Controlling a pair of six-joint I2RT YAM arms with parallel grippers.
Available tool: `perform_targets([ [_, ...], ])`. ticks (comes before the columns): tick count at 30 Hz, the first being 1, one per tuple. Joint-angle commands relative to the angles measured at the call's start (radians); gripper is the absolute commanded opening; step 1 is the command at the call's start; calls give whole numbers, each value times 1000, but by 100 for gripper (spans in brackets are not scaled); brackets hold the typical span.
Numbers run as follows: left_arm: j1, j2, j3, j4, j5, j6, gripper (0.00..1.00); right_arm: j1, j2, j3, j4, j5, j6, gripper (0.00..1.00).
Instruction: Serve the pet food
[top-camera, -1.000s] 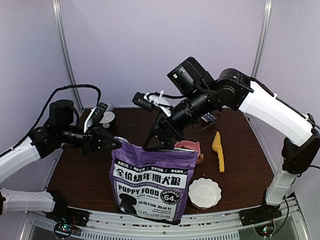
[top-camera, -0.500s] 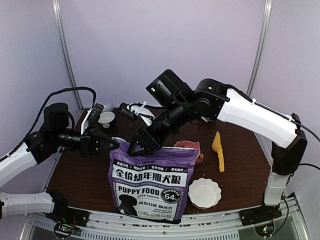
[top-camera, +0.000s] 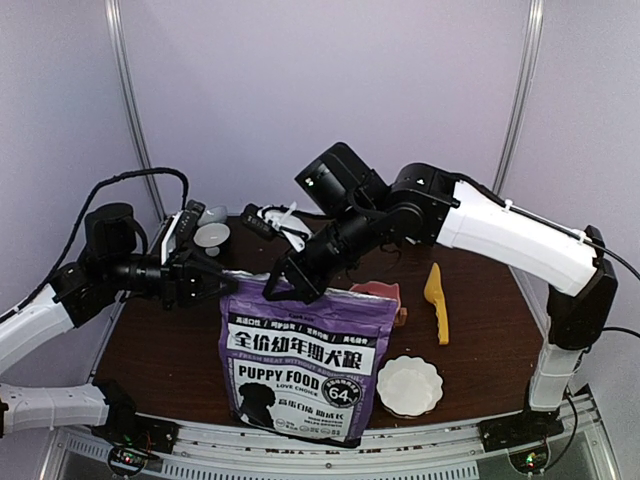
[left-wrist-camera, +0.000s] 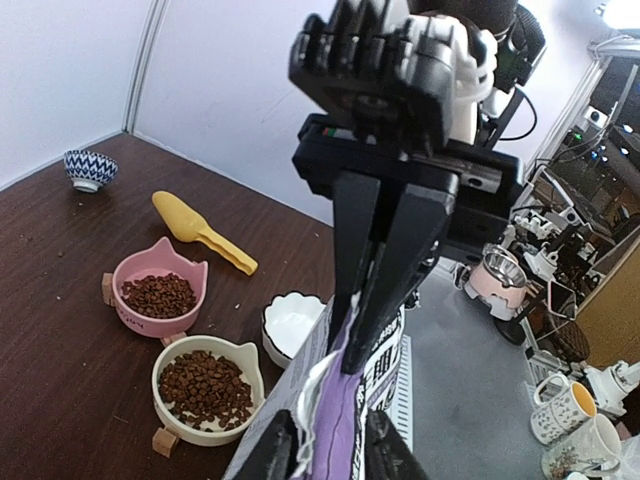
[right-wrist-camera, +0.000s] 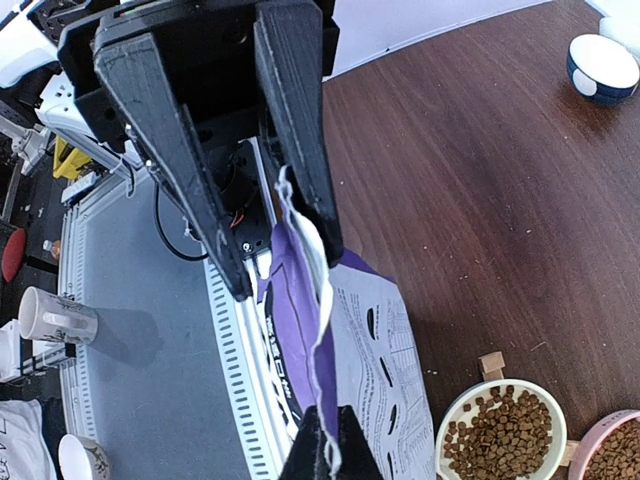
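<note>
The purple bag (top-camera: 305, 360) stands upright at the table's front. My right gripper (top-camera: 283, 292) is shut on its top edge, and the right wrist view shows the fingers (right-wrist-camera: 328, 415) pinched on the purple-and-white lip. My left gripper (top-camera: 222, 281) is at the bag's top left corner. Its fingers (left-wrist-camera: 330, 420) stand apart on either side of the lip. The pet food (left-wrist-camera: 205, 385) fills a cream bowl (left-wrist-camera: 238, 352) behind the bag. More of the pet food lies in a pink bowl (left-wrist-camera: 125, 270).
A yellow scoop (top-camera: 437, 300) lies right of the pink bowl (top-camera: 378, 292). An empty white scalloped bowl (top-camera: 408, 386) sits at the front right. A small blue patterned bowl (left-wrist-camera: 90, 168) is at the far back. The table's metal front rail (top-camera: 300, 455) runs just below the bag.
My right gripper swung left and down onto the bag's top edge and shut on it. My left gripper's jaws, shut before, have parted around the bag's corner.
</note>
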Motion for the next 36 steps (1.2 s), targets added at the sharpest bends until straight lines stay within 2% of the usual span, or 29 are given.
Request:
perform_targets([
  [1, -22, 20, 46, 54, 14, 42, 29, -5, -32, -20, 65, -43, 19, 0],
  [5, -24, 29, 47, 40, 4, 55, 31, -5, -34, -24, 70, -47, 23, 0],
  [6, -25, 32, 46, 40, 1, 57, 28, -6, -34, -25, 71, -52, 24, 0],
  [11, -34, 48, 51, 40, 10, 64, 0, -5, -32, -32, 79, -55, 28, 0],
  [14, -38, 44, 49, 50, 15, 65, 0, -6, -30, -41, 97, -56, 39, 0],
  [20, -38, 39, 45, 66, 25, 51, 0, -5, -14, -55, 158, -79, 72, 19],
  [23, -38, 37, 44, 77, 28, 45, 0, -6, -4, -51, 174, -88, 81, 23],
  [30, -39, 31, 40, 83, 33, 39, 0, -6, 18, -43, 186, -96, 83, 20],
  [33, -39, 23, 38, 91, 34, 33, 0, -6, 26, -44, 188, -96, 83, 10],
  [35, -39, 20, 34, 95, 36, 29, 0, -6, 27, -44, 188, -96, 84, 0],
  [36, -38, 19, 32, 94, 38, 28, 0, -6, 28, -47, 193, -94, 84, 0],
])
